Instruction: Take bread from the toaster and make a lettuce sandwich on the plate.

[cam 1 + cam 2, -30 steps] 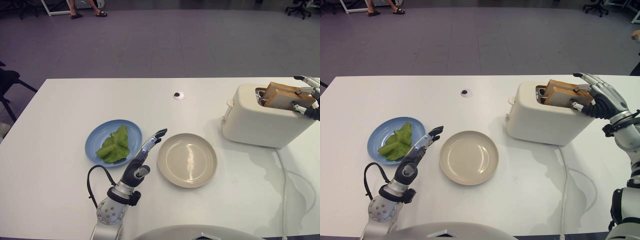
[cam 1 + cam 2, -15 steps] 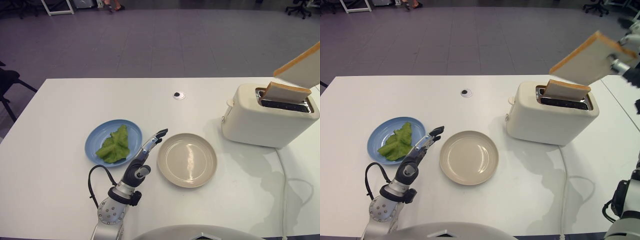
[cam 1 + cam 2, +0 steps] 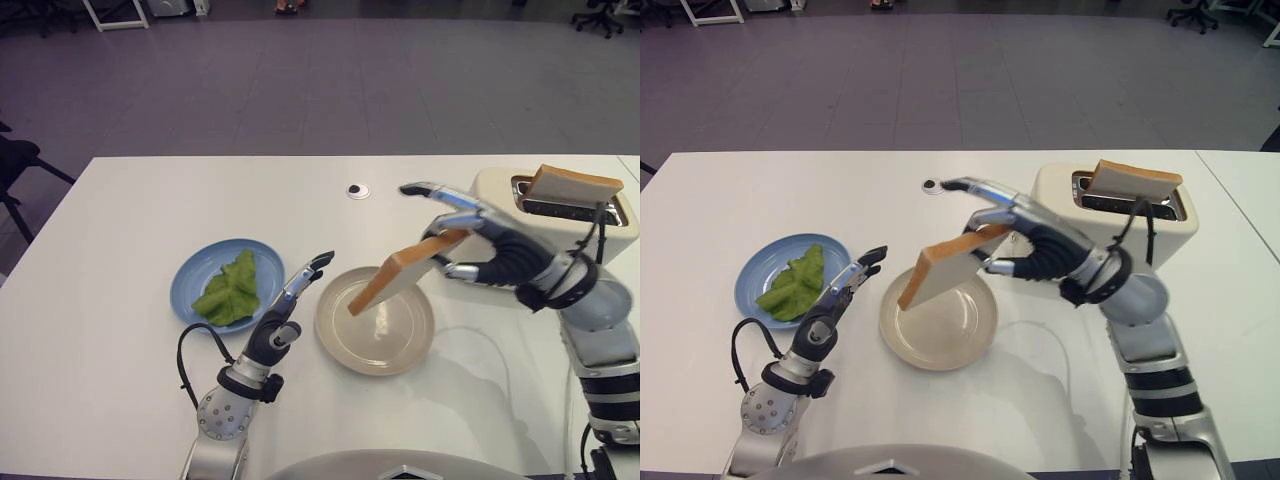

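My right hand (image 3: 490, 250) is shut on a slice of bread (image 3: 400, 272), held tilted just above the beige plate (image 3: 400, 350) at the table's middle. A second slice (image 3: 572, 182) stands up out of the cream toaster (image 3: 490, 185) at the right, behind my right arm. A lettuce leaf (image 3: 230, 290) lies on the blue plate (image 3: 195, 270) at the left. Between the two plates my left hand (image 3: 285, 320) is held above the table, fingers stretched out and holding nothing.
A small black-and-white grommet (image 3: 357, 190) sits in the white table (image 3: 120, 220) behind the plates. The toaster's white cord (image 3: 1040, 330) trails over the table near my right arm. Bare tabletop lies at the front left and far left.
My right hand has carried the bread slice up out of the toaster and left to just over the beige plate. My left hand has barely moved.
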Motion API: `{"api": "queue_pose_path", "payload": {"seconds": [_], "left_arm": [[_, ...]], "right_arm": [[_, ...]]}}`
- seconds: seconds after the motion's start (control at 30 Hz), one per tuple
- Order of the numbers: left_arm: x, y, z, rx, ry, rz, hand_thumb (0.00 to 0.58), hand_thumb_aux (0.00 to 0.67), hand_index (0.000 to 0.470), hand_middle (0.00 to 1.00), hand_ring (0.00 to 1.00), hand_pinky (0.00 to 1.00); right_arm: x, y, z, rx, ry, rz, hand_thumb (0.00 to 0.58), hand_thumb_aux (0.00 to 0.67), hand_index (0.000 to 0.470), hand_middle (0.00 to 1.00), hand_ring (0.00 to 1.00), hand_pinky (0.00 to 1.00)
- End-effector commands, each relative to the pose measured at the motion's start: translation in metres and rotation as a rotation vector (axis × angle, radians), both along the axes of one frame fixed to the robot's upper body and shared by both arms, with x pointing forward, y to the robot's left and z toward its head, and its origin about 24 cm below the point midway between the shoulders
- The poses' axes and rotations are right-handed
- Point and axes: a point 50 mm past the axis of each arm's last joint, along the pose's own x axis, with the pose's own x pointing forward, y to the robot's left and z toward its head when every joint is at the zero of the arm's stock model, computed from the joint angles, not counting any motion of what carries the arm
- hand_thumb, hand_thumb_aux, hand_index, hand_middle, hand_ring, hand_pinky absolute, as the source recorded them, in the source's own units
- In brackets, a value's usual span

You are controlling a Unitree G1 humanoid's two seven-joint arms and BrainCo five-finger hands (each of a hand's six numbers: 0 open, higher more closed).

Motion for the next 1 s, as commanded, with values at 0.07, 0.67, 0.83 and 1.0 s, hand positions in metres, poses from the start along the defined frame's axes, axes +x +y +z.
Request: {"api": "queue_pose_path", "payload": {"seconds": [0.07,0.67,0.83,1.0], "left_arm": [[0.001,-0.002,-0.003,0.002,0.019,-0.008,0.000,0.000,0.000,0.00,0.00,0.00],[-0.004,-0.002,0.001,0.004,0.017,-0.007,0.000,0.000,0.000,0.00,0.00,0.00],[-0.004,0.000,0.003,0.003,0.015,-0.004,0.000,0.000,0.000,0.00,0.00,0.00],[0.002,0.040,0.017,0.251,-0.009,0.148,0.000,0.000,0.000,0.00,0.00,0.00]], "right_arm": [[0.013,0.026,-0.050,-0.172,-0.040,-0.086,0.580,0.670,0.470,0.00,0.00,0.00],[-0.022,0.005,-0.099,-0.358,-0.069,0.047,0.000,0.000,0.000,0.00,0.00,0.00],[-0.022,-0.001,-0.100,-0.380,-0.063,0.039,0.000,0.000,0.000,0.00,0.00,0.00],[-0.022,-0.005,-0.090,-0.289,-0.025,0.009,0.000,0.000,0.000,0.00,0.00,0.00]]}}
